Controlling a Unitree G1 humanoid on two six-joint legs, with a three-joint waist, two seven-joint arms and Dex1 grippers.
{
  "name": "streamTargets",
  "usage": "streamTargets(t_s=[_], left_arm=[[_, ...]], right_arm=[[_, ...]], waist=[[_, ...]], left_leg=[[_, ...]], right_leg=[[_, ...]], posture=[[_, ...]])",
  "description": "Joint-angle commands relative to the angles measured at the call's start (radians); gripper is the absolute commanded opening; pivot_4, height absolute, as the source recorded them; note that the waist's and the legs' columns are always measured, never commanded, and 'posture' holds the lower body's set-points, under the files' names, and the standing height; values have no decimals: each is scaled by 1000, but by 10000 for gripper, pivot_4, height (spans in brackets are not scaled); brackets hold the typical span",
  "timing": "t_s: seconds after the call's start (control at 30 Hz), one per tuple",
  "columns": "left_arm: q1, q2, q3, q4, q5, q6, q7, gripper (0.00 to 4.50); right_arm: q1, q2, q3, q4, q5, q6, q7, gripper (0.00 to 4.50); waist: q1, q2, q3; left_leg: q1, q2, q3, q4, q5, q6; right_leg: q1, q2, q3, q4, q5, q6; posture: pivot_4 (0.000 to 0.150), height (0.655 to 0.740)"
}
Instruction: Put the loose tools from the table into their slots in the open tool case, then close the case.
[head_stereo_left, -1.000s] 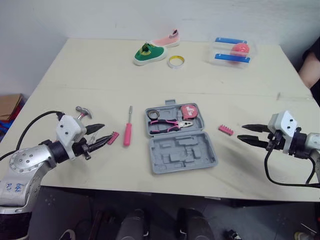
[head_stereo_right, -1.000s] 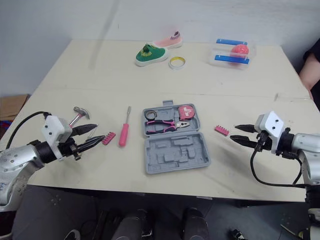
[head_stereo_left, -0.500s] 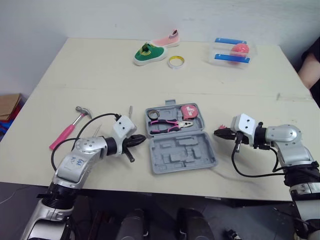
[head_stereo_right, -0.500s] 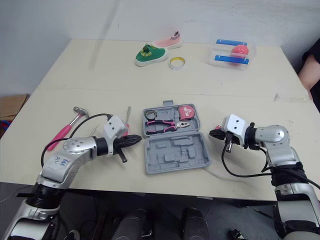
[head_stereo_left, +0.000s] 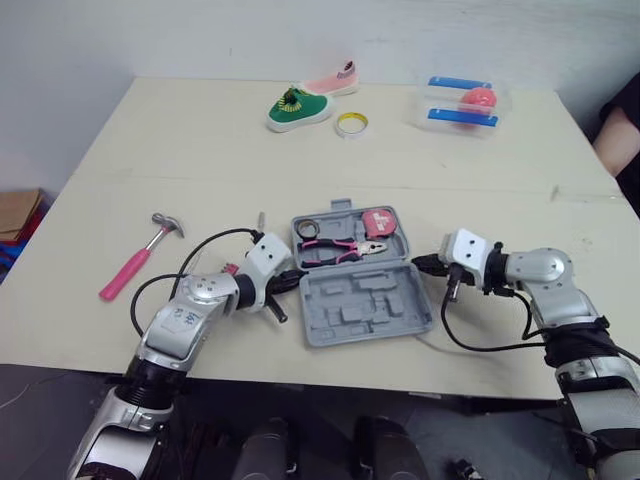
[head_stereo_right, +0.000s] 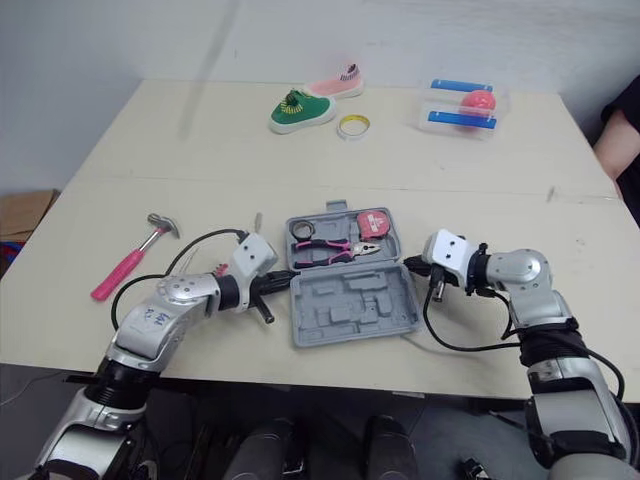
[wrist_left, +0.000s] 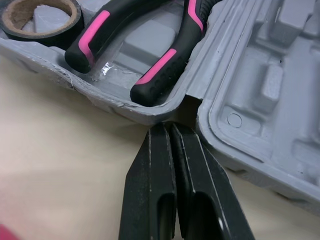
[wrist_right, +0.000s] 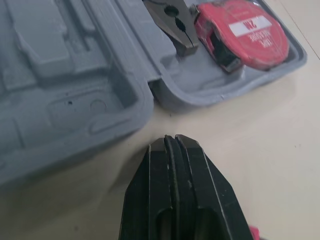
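**Both end effectors flank the open case at its hinge line**

The left end effector (wrist_left: 167, 128) is pinched together on nothing, tips at the notch in the case's (head_stereo_left: 365, 300) 9 o'clock edge. The right end effector (wrist_right: 170, 140), likewise pressed together and empty, sits just beside the 3 o'clock edge. The hinge runs 9 to 3 between them. The hammer (head_stereo_left: 135, 262) lies loose on the desk (head_stereo_left: 200, 150), well apart at 9 o'clock of the left end effector, handle running 7 to 1. The left arm is nearer.
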Motion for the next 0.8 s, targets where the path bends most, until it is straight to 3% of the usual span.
streamTargets(t_s=[0.03, 0.2, 0.37, 0.8], left_arm=[[-29, -9, -6, 28, 22, -33, -13, 890], [-60, -19, -37, 77, 43, -68, -51, 890], [-59, 3, -98, 56, 41, -87, -170, 890], [-34, 27, -68, 19, 88, -134, -178, 890]], right_arm=[[2, 1, -6, -29, 17, -14, 16, 0], [27, -6, -6, -65, 33, -10, 46, 0], [137, -59, -44, -223, 106, 54, 95, 0], [245, -116, -88, -337, 122, 147, 64, 0]], waist=[[0, 0, 0], [2, 0, 0], [6, 0, 0], [4, 0, 0]], left_leg=[[0, 0, 0, 0, 0, 0], [0, 0, 0, 1, 0, 0], [0, 0, 0, 0, 0, 0], [0, 0, 1, 0, -2, 1]], right_leg=[[0, 0, 0, 0, 0, 0], [0, 0, 0, 0, 0, 0], [0, 0, 0, 0, 0, 0], [0, -1, 1, -2, 0, 0]], posture=[[1500, 7400], [1500, 7400], [1500, 7400], [1500, 7400]])
